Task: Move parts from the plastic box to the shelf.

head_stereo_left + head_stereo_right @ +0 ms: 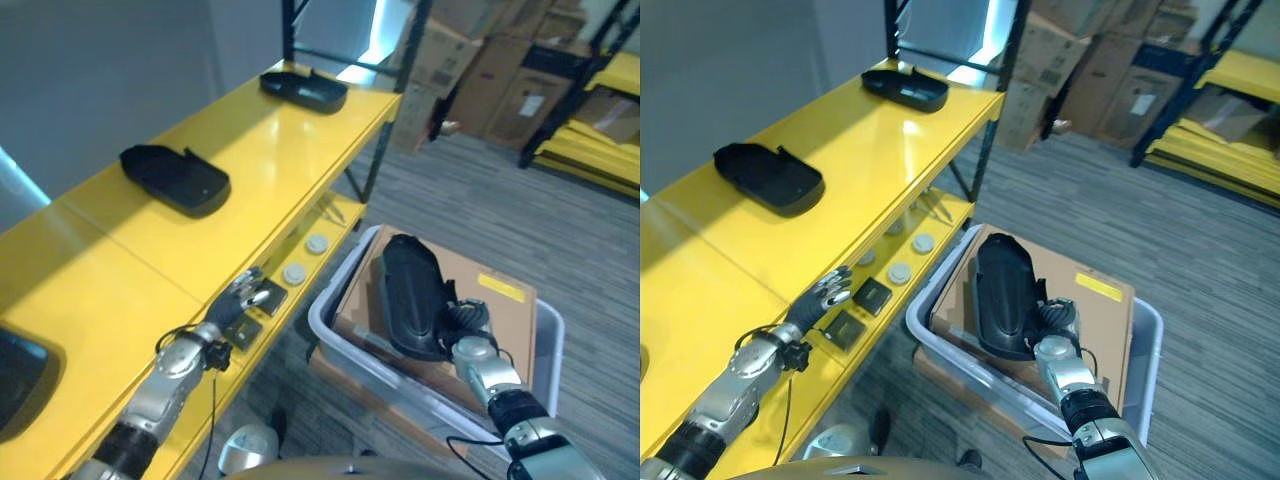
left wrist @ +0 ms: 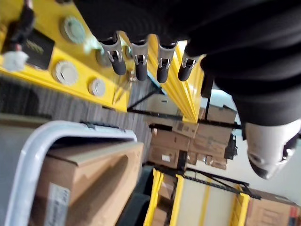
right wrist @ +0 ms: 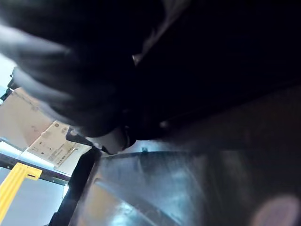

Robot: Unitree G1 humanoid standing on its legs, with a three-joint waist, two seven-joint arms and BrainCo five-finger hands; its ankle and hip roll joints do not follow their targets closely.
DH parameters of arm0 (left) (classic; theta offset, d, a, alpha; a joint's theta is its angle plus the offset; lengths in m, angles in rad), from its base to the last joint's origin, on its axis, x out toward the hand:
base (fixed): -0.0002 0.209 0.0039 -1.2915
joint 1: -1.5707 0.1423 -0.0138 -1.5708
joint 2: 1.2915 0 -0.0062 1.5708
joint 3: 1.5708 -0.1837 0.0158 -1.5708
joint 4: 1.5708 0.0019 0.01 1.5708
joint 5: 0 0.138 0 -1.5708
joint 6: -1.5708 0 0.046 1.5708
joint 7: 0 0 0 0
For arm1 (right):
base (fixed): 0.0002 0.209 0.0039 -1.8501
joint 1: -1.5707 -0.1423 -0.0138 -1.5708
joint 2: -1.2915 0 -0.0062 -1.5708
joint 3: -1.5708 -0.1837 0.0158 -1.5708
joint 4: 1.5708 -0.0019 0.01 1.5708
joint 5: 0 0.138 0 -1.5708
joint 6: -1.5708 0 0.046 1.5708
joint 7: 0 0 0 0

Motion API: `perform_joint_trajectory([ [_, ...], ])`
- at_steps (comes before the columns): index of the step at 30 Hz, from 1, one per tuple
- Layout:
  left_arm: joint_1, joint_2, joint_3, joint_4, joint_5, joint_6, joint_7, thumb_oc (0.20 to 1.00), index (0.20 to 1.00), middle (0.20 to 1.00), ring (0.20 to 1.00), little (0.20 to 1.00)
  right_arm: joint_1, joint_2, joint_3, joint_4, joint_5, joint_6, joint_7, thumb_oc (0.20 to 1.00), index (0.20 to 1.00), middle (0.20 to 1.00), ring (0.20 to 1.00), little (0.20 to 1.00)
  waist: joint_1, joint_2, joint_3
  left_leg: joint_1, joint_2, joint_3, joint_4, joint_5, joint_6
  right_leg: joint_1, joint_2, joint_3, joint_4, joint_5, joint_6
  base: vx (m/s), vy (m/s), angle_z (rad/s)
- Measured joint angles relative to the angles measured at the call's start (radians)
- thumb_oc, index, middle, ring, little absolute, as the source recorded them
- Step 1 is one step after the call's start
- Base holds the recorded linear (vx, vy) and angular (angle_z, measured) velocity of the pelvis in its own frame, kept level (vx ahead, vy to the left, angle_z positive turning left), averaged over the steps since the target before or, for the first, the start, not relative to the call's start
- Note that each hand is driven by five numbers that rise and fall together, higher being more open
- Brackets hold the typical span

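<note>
Gripping 1 black part (image 1: 410,292) at its near end, the right robot hand (image 1: 1052,322) reaches into the grey plastic box (image 1: 335,322); the part's long axis runs near to far. The left robot hand (image 1: 822,294), fingers straight, hovers at the yellow shelf (image 1: 260,150) edge. 2 parts (image 1: 175,178) (image 1: 303,89) rest farther along; a 3rd is cut off.

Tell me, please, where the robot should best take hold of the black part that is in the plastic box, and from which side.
Probably at its near, lower end, from the robot's side. The black part is held lengthwise above cardboard in the plastic box, its far end pointing away. The right hand is already there.
</note>
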Motion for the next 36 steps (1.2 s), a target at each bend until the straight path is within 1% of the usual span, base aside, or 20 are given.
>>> perform_joint_trajectory([
  [1, -0.019, -0.002, -0.022, 0.001, -0.022, 0.026, -0.001, 1.000, 1.000, 1.000, 1.000, 1.000, 0.006, 0.001, 0.001, 0.000, 0.000, -0.001, -0.001, 0.200, 0.200, 0.200, 0.200, 0.200, -0.018, -0.002, -0.010, 0.008, 0.002, 0.004, -0.005, 0.001, 0.001, -0.001, 0.002, 0.007, 0.000, -0.001, -0.001, 0.03, -0.007, -0.15],
  [3, -0.061, -0.007, -0.082, 0.012, -0.042, 0.064, 0.003, 1.000, 1.000, 1.000, 1.000, 1.000, 0.008, 0.002, 0.003, 0.000, 0.000, -0.001, -0.001, 0.200, 0.200, 0.200, 0.200, 0.200, -0.036, -0.002, -0.016, 0.023, 0.006, 0.023, -0.007, 0.004, -0.003, -0.003, 0.005, 0.022, 0.000, 0.000, -0.002, 0.02, -0.010, -0.19],
  [6, -0.111, -0.064, -0.147, 0.038, -0.098, 0.138, 0.016, 1.000, 1.000, 1.000, 1.000, 1.000, 0.000, 0.002, 0.031, 0.000, 0.001, -0.001, -0.001, 0.200, 0.200, 0.200, 0.200, 0.200, -0.080, -0.002, -0.022, 0.032, 0.010, 0.050, -0.007, 0.006, 0.002, -0.007, 0.007, 0.048, 0.000, 0.003, -0.004, 0.02, -0.007, -0.29],
  [7, -0.125, -0.084, -0.157, 0.055, -0.100, 0.149, 0.014, 1.000, 1.000, 1.000, 1.000, 1.000, 0.000, 0.002, 0.037, 0.000, 0.001, 0.000, 0.000, 0.200, 0.200, 0.200, 0.200, 0.200, -0.093, -0.002, -0.022, 0.032, 0.011, 0.054, -0.009, 0.005, 0.001, -0.005, 0.008, 0.051, 0.000, 0.004, -0.004, 0.02, -0.011, -0.25],
  [8, -0.128, -0.103, -0.166, 0.054, -0.109, 0.163, 0.018, 1.000, 1.000, 1.000, 1.000, 1.000, 0.002, 0.000, 0.038, 0.000, 0.001, 0.000, -0.001, 0.200, 0.200, 0.200, 0.200, 0.200, -0.119, -0.005, -0.025, 0.042, 0.014, 0.058, -0.007, 0.000, -0.002, -0.009, 0.010, 0.054, 0.000, 0.003, -0.005, 0.02, -0.017, -0.13],
  [9, -0.151, -0.114, -0.180, 0.078, -0.153, 0.190, 0.054, 1.000, 1.000, 1.000, 1.000, 1.000, -0.002, 0.002, 0.040, -0.001, 0.001, 0.001, -0.003, 0.200, 0.200, 0.200, 0.200, 0.200, -0.132, -0.005, -0.026, 0.040, 0.017, 0.069, -0.006, 0.002, -0.001, -0.009, 0.019, 0.065, 0.000, 0.004, -0.006, 0.02, -0.013, -0.20],
  [10, -0.176, -0.121, -0.199, 0.114, -0.183, 0.209, 0.069, 1.000, 1.000, 1.000, 1.000, 1.000, -0.012, 0.007, 0.040, -0.001, 0.001, 0.001, -0.003, 0.200, 0.200, 0.200, 0.200, 0.200, -0.132, -0.004, -0.028, 0.044, 0.020, 0.084, -0.007, 0.000, -0.002, -0.014, 0.021, 0.079, 0.000, 0.005, -0.007, 0.03, -0.014, -0.32],
  [11, -0.200, -0.158, -0.212, 0.163, -0.230, 0.240, 0.115, 1.000, 1.000, 1.000, 1.000, 1.000, -0.038, 0.017, 0.040, -0.011, 0.001, 0.001, -0.002, 0.200, 0.200, 0.200, 0.200, 0.200, -0.154, -0.002, -0.031, 0.045, 0.024, 0.096, -0.008, -0.001, -0.003, -0.023, 0.025, 0.096, 0.000, 0.007, -0.010, 0.02, -0.009, -0.43],
  [12, -0.216, -0.187, -0.215, 0.194, -0.252, 0.253, 0.141, 1.000, 1.000, 1.000, 1.000, 1.000, -0.047, 0.016, 0.040, -0.024, 0.001, 0.001, -0.003, 0.200, 0.200, 0.200, 0.200, 0.200, -0.170, -0.003, -0.032, 0.048, 0.027, 0.109, -0.009, -0.002, -0.004, -0.028, 0.026, 0.105, 0.000, 0.009, -0.012, 0.04, -0.006, -0.41],
  [13, -0.234, -0.212, -0.215, 0.231, -0.297, 0.266, 0.204, 1.000, 1.000, 1.000, 1.000, 1.000, -0.065, 0.016, 0.040, -0.044, 0.001, 0.004, -0.004, 0.200, 0.200, 0.200, 0.200, 0.200, -0.187, -0.002, -0.034, 0.055, 0.032, 0.118, -0.011, -0.004, -0.007, -0.028, 0.031, 0.118, 0.000, 0.011, -0.013, 0.04, -0.002, -0.34],
  [14, -0.240, -0.221, -0.215, 0.240, -0.303, 0.272, 0.225, 1.000, 1.000, 1.000, 1.000, 1.000, -0.073, 0.016, 0.040, -0.044, 0.001, 0.004, -0.005, 0.200, 0.200, 0.200, 0.200, 0.200, -0.196, -0.002, -0.040, 0.060, 0.037, 0.128, -0.011, -0.007, -0.010, -0.028, 0.034, 0.127, 0.000, 0.011, -0.014, 0.05, -0.005, -0.28],
  [17, -0.287, -0.231, -0.210, 0.286, -0.335, 0.287, 0.279, 1.000, 1.000, 1.000, 1.000, 1.000, -0.098, 0.013, 0.040, -0.053, 0.004, 0.010, -0.005, 0.200, 0.200, 0.200, 0.200, 0.200, -0.209, 0.004, -0.049, 0.074, 0.046, 0.145, -0.020, -0.007, -0.012, -0.028, 0.041, 0.140, 0.000, 0.012, -0.016, 0.03, -0.005, -0.20],
  [20, -0.305, -0.242, -0.209, 0.289, -0.335, 0.290, 0.304, 1.000, 1.000, 1.000, 1.000, 1.000, -0.114, 0.009, 0.040, -0.091, 0.012, 0.016, -0.003, 0.200, 0.200, 0.200, 0.200, 0.200, -0.222, 0.011, -0.054, 0.078, 0.048, 0.157, -0.026, -0.007, -0.013, -0.034, 0.043, 0.152, 0.000, 0.011, -0.016, 0.03, 0.003, -0.14],
  [22, -0.324, -0.253, -0.208, 0.289, -0.336, 0.290, 0.320, 1.000, 1.000, 1.000, 1.000, 1.000, -0.122, 0.011, 0.048, -0.139, 0.026, 0.021, 0.002, 0.200, 0.200, 0.200, 0.200, 0.200, -0.223, 0.016, -0.057, 0.079, 0.047, 0.164, -0.026, -0.007, -0.012, -0.038, 0.043, 0.156, 0.000, 0.015, -0.020, 0.03, 0.010, -0.14],
  [24, -0.340, -0.256, -0.208, 0.287, -0.338, 0.289, 0.324, 1.000, 1.000, 1.000, 1.000, 1.000, -0.143, 0.011, 0.075, -0.146, 0.043, 0.035, 0.002, 0.200, 0.200, 0.200, 0.200, 0.200, -0.223, 0.016, -0.058, 0.083, 0.048, 0.165, -0.026, -0.006, -0.012, -0.035, 0.043, 0.157, 0.000, 0.018, -0.020, 0.00, 0.000, 0.00],
  [29, -0.370, -0.262, -0.208, 0.258, -0.353, 0.289, 0.368, 1.000, 1.000, 1.000, 1.000, 1.000, -0.163, 0.032, 0.088, -0.161, 0.048, 0.043, 0.006, 0.200, 0.200, 0.200, 0.200, 0.200, -0.217, 0.018, -0.058, 0.093, 0.047, 0.165, -0.029, -0.006, -0.013, -0.025, 0.043, 0.156, 0.000, 0.017, -0.018, 0.00, 0.000, 0.00],
  [31, -0.380, -0.260, -0.207, 0.247, -0.353, 0.289, 0.383, 1.000, 1.000, 1.000, 1.000, 1.000, -0.185, 0.032, 0.115, -0.162, 0.048, 0.049, 0.009, 0.200, 0.200, 0.200, 0.200, 0.200, -0.217, 0.018, -0.058, 0.094, 0.047, 0.165, -0.029, -0.006, -0.013, -0.024, 0.042, 0.156, 0.000, 0.017, -0.018, 0.00, 0.000, 0.00],
  [35, -0.399, -0.264, -0.201, 0.248, -0.353, 0.289, 0.403, 1.000, 1.000, 1.000, 1.000, 1.000, -0.195, 0.032, 0.127, -0.212, 0.048, 0.056, 0.034, 0.200, 0.200, 0.200, 0.200, 0.200, -0.214, 0.018, -0.058, 0.093, 0.047, 0.164, -0.029, -0.006, -0.013, -0.024, 0.043, 0.155, 0.000, 0.017, -0.018, 0.00, 0.000, 0.00],
  [36, -0.399, -0.266, -0.184, 0.248, -0.353, 0.289, 0.403, 1.000, 1.000, 1.000, 1.000, 1.000, -0.206, 0.032, 0.139, -0.223, 0.048, 0.056, 0.047, 0.200, 0.200, 0.200, 0.200, 0.200, -0.214, 0.018, -0.058, 0.093, 0.047, 0.164, -0.029, -0.006, -0.013, -0.024, 0.043, 0.155, 0.000, 0.017, -0.018, 0.00, 0.000, 0.00],
])
